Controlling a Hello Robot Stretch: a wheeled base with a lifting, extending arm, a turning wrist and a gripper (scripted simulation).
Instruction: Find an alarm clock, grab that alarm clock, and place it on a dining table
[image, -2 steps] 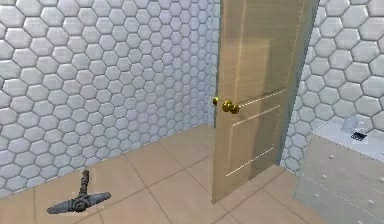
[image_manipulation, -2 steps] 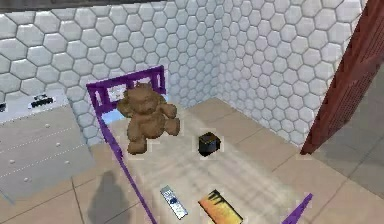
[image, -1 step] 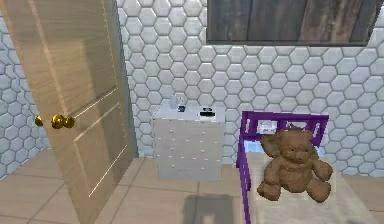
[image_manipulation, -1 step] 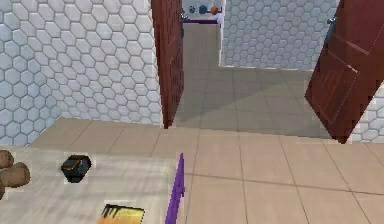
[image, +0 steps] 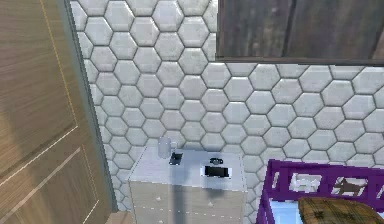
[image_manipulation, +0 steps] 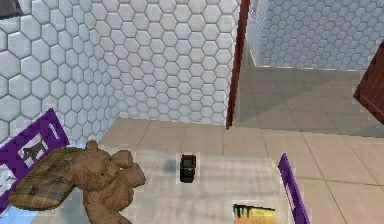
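The claw's state I could not tell, nor how it stood against anything, so I placed things by the side it reaches toward. On that side, in the arm side view, a small dark box (image_manipulation: 187, 168) stood upright on the pale, smooth top of a bed (image_manipulation: 215, 178), apart from a tan, lumpy teddy bear (image_manipulation: 105, 175) that slumped against a brown checked pillow (image_manipulation: 45, 188). I judged that squat, hard-edged box the likeliest alarm clock, though it was too small to be sure. Ahead rather than on the claw's side, a white dresser (image: 150, 185) carried a pale cup-like thing (image: 163, 148), a small dark object (image: 176, 158) and a flat dark slab (image: 216, 170), and the small one was a second candidate. The step in hand was still the search. To do it well I meant to square the base to the bed so the box sat straight out from the claw, then come down clear of the soft bear. The purple bed frame (image_manipulation: 30, 145) looked rigid and slatted, the wall (image_manipulation: 160, 60) hard with glossy hexagon tiles.
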